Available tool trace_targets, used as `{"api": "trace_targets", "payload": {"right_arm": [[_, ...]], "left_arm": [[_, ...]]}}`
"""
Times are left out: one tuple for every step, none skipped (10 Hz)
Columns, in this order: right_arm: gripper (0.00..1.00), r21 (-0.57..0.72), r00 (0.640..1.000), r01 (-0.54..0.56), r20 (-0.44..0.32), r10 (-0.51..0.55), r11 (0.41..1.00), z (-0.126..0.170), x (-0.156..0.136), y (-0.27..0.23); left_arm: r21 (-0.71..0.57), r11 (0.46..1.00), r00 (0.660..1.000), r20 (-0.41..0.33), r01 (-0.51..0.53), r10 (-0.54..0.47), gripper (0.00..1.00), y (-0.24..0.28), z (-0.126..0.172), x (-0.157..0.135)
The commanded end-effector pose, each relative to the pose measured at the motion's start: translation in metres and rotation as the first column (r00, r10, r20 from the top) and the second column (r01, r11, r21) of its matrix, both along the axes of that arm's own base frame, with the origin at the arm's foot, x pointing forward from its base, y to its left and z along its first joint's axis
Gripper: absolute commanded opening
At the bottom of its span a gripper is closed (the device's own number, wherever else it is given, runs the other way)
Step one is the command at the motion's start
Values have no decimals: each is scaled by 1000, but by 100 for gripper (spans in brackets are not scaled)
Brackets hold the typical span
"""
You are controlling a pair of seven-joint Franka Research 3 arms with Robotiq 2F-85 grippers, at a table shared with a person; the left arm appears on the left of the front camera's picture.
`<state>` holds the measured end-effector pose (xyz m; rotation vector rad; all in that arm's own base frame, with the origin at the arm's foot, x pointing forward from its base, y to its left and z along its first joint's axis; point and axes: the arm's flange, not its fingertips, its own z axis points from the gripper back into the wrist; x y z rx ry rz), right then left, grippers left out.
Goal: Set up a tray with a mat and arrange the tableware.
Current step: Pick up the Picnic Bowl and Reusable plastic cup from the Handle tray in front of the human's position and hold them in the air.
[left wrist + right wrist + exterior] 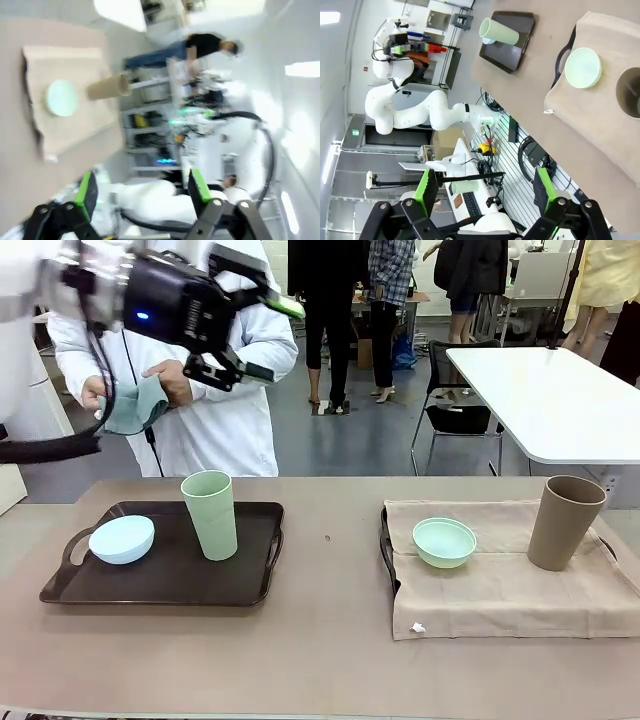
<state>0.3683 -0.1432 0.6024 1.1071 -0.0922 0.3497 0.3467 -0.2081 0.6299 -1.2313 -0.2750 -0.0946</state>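
I am looking at two trays on the table. The dark tray on my left is carrying the blue bowl and the green cup, and they are sitting right on the bare tray. The other tray, on my right, is lying under a tan mat. The mint bowl and the brown cup are standing on that mat. So I am thinking my right side is done and my left side is waiting for its mat.

My left pincer is hanging high up, with its fingers spread wide and gripping nothing. Its fingers are pointing sideways toward my right, not down. The green cup is standing below it and a little toward my left. My left arm is much nearer to that cup than my right arm is. The cup is standing straight up, so its long way is running up and down, and its open mouth is facing the ceiling. I am guessing the pincer needs to tip down before it goes for the cup.

My right pincer is spread wide too and holding nothing. It is looking down on the table from high up.

Across the table a person's hand is holding a blue-green cloth. I am guessing that cloth is the mat for the dark tray.
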Motion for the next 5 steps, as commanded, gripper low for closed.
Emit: {"api": "trace_targets", "payload": {"right_arm": [[100,3,1000,-6,-9,6,1000,-2,-4,0],[100,33,1000,4,-31,-3,999,-5,-8,1],[100,61,998,28,-60,-24,998,-9,-14,4],[100,123,996,35,-85,-24,992,-14,-18,10],[100,214,995,42,-101,-21,976,-19,-23,18]], "left_arm": [[-151,988,991,-129,8,-28,94,67,-46,-18],[-185,982,987,-161,-24,-7,94,100,-65,-30],[-192,981,985,-175,-22,-12,94,126,-79,-47],[-178,984,981,-192,-32,-3,94,152,-90,-58],[-172,983,979,-201,-62,27,94,170,-97,-72]]}}
